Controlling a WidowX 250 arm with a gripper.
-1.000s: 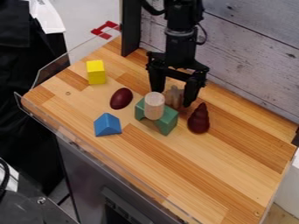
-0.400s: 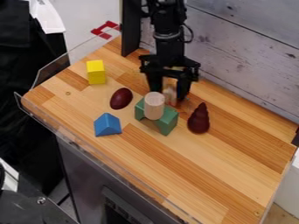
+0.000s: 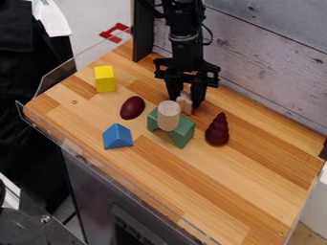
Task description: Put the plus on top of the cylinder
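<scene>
Plus (image 3: 186,104) is clamped in the hand (image 3: 184,103), just behind the pale cylinder (image 3: 168,116).

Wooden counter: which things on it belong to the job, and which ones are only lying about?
For the job: gripper, wooden plus, cylinder, green arch under it.
Lying about: yellow block, dark red egg, blue block, dark red stacked cone.

The claw (image 3: 184,101) is closed on the pale wooden plus (image 3: 186,105), just behind the cylinder (image 3: 168,115), which stands on a green arch (image 3: 185,134). Around them on the desk (image 3: 220,184) are a yellow block (image 3: 104,80), dark red egg (image 3: 133,107), blue block (image 3: 117,137) and tiered dark red cone (image 3: 217,131).
</scene>
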